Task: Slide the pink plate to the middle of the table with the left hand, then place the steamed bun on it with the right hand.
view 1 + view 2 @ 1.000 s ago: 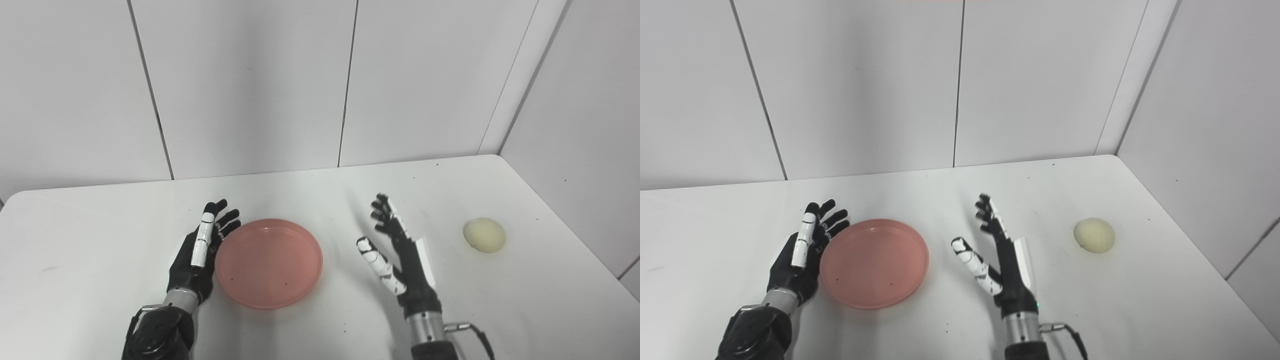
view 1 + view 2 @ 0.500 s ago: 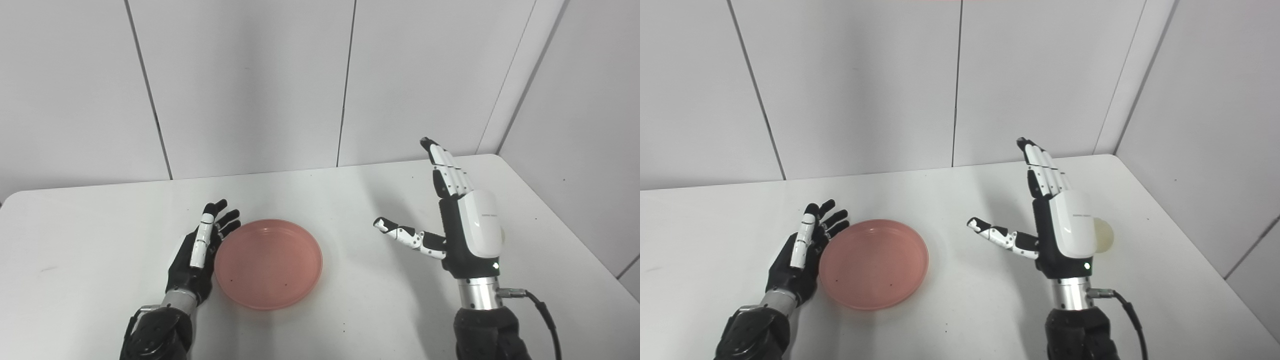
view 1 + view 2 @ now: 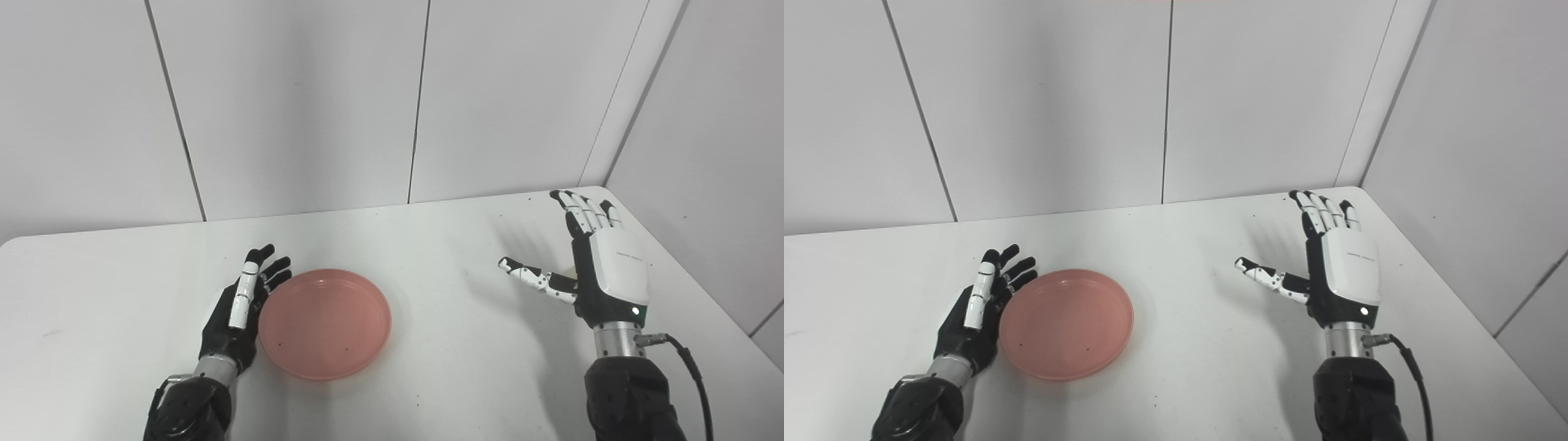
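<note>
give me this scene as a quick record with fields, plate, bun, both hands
plate: pink, bare, flat on the table, left of centre
bun: almost wholly hidden behind the right hand; only a pale sliver shows
left hand: open, edge-on against the plate's left rim
right hand: open, fingers spread, raised over the bun, back to the camera
</note>
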Controlling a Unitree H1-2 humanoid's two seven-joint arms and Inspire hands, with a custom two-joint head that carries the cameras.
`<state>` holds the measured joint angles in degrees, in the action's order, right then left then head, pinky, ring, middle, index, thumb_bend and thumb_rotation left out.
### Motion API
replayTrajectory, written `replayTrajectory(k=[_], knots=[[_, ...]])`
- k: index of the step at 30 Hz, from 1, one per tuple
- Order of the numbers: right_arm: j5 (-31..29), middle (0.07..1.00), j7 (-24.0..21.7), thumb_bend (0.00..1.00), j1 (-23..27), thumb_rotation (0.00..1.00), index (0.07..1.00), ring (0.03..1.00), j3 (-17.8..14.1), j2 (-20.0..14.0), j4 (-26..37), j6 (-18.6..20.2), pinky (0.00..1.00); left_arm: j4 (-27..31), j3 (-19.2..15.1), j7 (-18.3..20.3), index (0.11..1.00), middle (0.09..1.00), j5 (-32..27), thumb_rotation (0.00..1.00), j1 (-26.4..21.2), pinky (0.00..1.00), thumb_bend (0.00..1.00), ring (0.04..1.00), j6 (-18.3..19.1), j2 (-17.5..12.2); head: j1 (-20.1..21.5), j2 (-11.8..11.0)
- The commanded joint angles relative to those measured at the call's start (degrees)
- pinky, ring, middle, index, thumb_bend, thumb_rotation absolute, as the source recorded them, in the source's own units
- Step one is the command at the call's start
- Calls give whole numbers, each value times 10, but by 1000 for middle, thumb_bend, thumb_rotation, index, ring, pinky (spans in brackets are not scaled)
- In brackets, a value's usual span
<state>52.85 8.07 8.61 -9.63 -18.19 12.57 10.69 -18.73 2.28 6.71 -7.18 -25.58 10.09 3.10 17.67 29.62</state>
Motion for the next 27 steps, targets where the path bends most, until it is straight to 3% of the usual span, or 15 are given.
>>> replayTrajectory(k=[1,5,15,20,27], knots=[[-2,867,14,947,14,682,840,890,-11,-18,-1,12,993,-5,2,3,903,861,2,943,-3,850,624,873,5,1,0,0],[0,859,10,990,12,713,837,881,-16,-27,-18,30,1000,-6,3,5,914,866,2,945,-3,854,621,875,6,1,0,0],[-24,853,35,970,13,684,828,859,-21,-45,-86,45,999,-1,5,4,916,864,4,948,-2,852,601,870,7,2,0,-1],[-42,853,59,997,18,772,830,862,-17,-57,-144,38,981,-7,7,5,913,859,7,950,-2,848,607,866,2,1,0,-1],[-55,865,71,1000,20,842,846,870,-5,-68,-176,48,995,-7,8,6,912,859,7,952,-2,845,605,865,2,-1,0,0]])
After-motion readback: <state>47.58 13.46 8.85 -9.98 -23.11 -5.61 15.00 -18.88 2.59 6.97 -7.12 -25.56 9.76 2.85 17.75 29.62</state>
